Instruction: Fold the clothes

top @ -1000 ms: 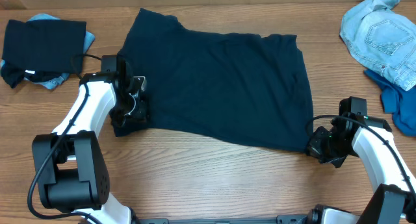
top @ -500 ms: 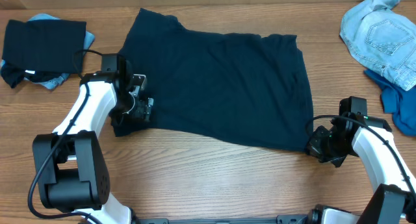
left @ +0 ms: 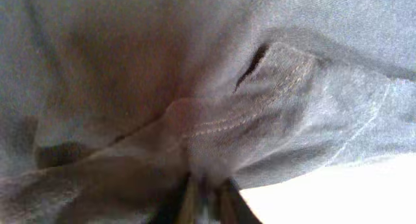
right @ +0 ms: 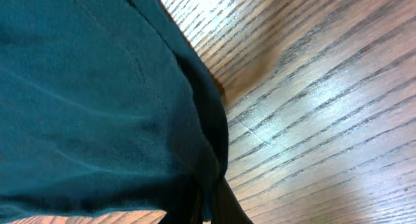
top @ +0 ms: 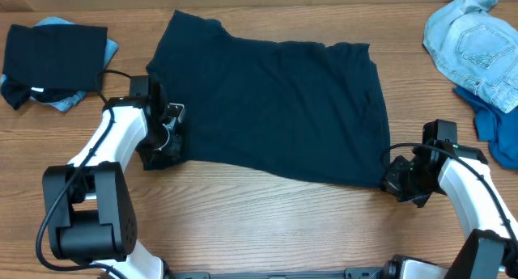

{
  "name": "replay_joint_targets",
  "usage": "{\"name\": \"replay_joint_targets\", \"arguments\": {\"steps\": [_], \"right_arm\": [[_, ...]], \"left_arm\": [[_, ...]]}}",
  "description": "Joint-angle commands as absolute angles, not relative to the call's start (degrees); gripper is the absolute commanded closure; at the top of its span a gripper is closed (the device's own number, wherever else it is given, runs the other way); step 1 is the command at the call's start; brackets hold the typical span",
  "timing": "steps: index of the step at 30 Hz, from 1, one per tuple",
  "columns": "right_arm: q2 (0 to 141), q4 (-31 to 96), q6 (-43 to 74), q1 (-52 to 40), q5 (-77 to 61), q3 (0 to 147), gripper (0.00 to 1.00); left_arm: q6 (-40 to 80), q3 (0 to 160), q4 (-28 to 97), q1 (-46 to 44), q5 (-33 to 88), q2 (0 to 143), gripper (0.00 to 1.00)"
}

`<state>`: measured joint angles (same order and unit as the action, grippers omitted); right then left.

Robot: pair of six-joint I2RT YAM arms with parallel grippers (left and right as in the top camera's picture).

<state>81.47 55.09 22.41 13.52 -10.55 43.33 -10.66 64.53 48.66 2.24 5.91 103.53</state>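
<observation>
A large dark navy shirt lies spread flat across the middle of the table. My left gripper is shut on the shirt's near left edge, where the cloth bunches; in the left wrist view the stitched hem fills the frame above the closed fingertips. My right gripper is shut on the shirt's near right corner; the right wrist view shows the dark cloth pinched between the fingers, just above the wood.
A folded dark garment on a light blue one lies at the far left. A light blue denim garment and a mid-blue cloth lie at the far right. Bare wood table runs along the front.
The left gripper moved down, ending a little nearer the front edge with the shirt's left edge still pinched. The right arm has not moved.
</observation>
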Motion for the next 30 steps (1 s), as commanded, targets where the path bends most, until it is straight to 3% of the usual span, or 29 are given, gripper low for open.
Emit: {"name": "replay_joint_targets", "arguments": {"steps": [1,11,18,30], "right_arm": [[80.68,54.57,21.50,13.63,-12.14,42.94,0.96],[80.68,54.26,21.02,13.63,-12.51,42.94,0.96],[80.68,55.27,20.95,13.63,-12.49,42.94,0.96],[80.68,59.27,17.52,13.63,-13.26,42.94,0.96]], "left_arm": [[-9.63,64.12,48.18,1.85,5.80,104.71,0.96],[-1.78,67.16,52.12,1.85,6.02,103.15,0.96],[4.80,68.25,57.89,1.83,6.26,93.97,0.96],[8.45,68.25,68.12,1.83,14.68,89.12,0.96]]}}
